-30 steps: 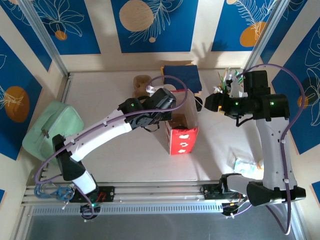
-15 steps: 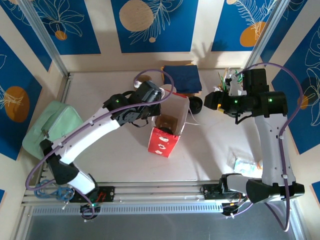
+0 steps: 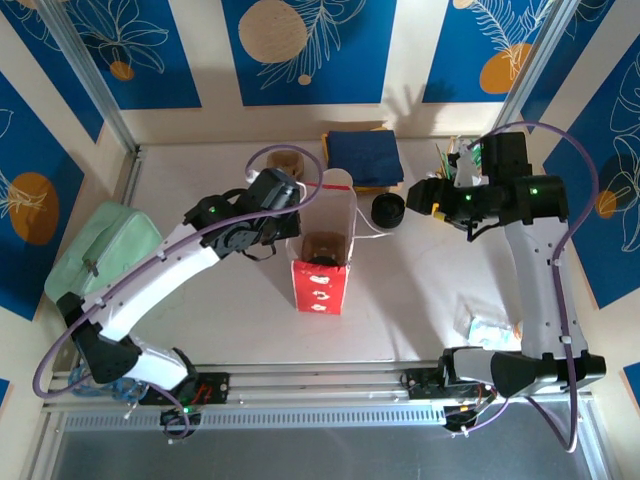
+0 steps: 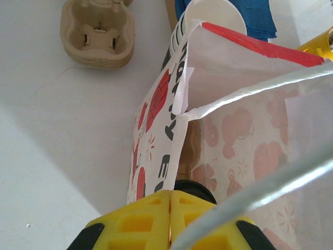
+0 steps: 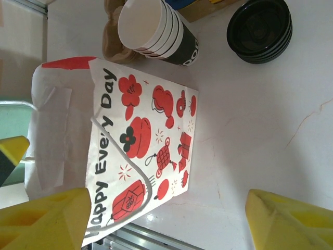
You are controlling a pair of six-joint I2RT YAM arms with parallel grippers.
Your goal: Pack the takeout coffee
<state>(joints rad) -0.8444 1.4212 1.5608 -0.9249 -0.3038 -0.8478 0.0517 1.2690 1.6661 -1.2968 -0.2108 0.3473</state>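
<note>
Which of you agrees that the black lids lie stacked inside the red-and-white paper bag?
Not right. The black lids are stacked, but on the table beside the red-and-white paper bag, not inside it; the right wrist view shows this.

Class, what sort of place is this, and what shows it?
Probably a robot lab bench staged as a takeout coffee counter: stacked cups, black lids, a paper bag, robot arms.
</note>
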